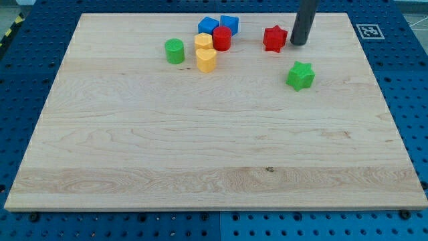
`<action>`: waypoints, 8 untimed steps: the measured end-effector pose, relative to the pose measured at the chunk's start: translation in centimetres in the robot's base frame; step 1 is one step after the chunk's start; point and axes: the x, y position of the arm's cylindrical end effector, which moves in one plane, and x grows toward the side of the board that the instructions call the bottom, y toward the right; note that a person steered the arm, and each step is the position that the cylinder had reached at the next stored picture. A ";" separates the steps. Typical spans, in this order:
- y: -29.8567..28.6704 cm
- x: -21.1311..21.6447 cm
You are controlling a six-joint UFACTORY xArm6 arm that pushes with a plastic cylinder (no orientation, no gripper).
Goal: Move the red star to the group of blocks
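tip: my tip (pixel 298 43) sits just right of the red star (pixel 274 38)
hand: none, just a rod
group: off to the star's left, by the red cylinder (pixel 222 38)

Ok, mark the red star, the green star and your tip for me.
red star (pixel 274 38): camera view, its top face.
green star (pixel 300 75): camera view, its top face.
my tip (pixel 298 43): camera view, the rod's lower end.
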 end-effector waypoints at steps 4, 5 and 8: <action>-3.8 -1.4; -3.9 -1.5; 0.1 0.5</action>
